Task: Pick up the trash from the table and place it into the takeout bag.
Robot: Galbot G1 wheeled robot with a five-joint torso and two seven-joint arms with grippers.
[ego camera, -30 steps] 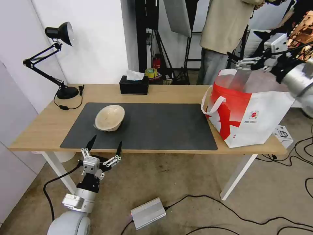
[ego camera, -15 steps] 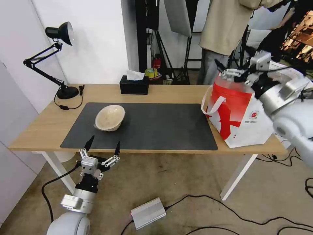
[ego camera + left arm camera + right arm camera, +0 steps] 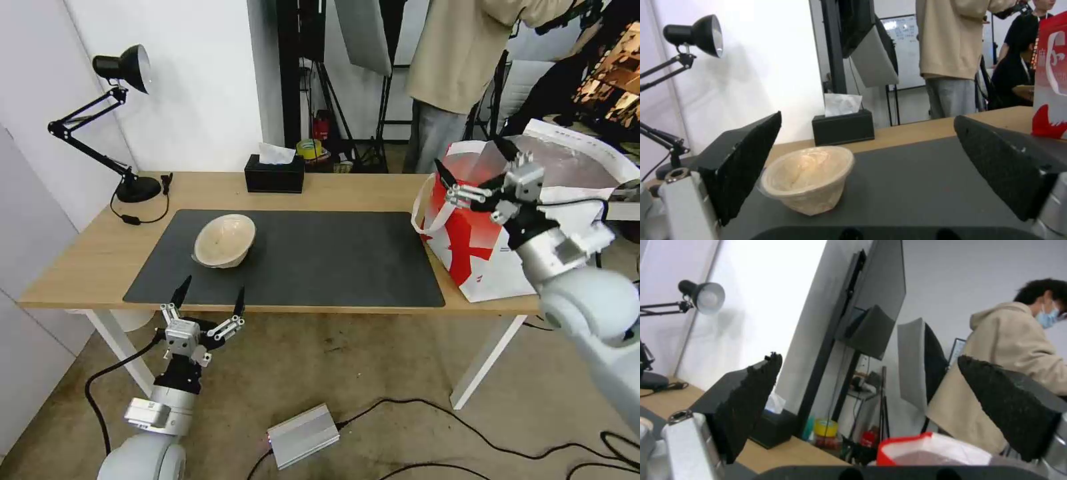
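The beige bowl (image 3: 225, 241) lies tipped on the mat's left half, straight ahead of the wide-open left claw (image 3: 208, 301) hanging just off the worktop's (image 3: 333, 190) near edge, while the empty, open right claw (image 3: 475, 171) hovers by the bag (image 3: 507, 247).

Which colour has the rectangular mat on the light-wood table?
The rectangular mat is dark grey, plain, without pattern; the head view shows it best.
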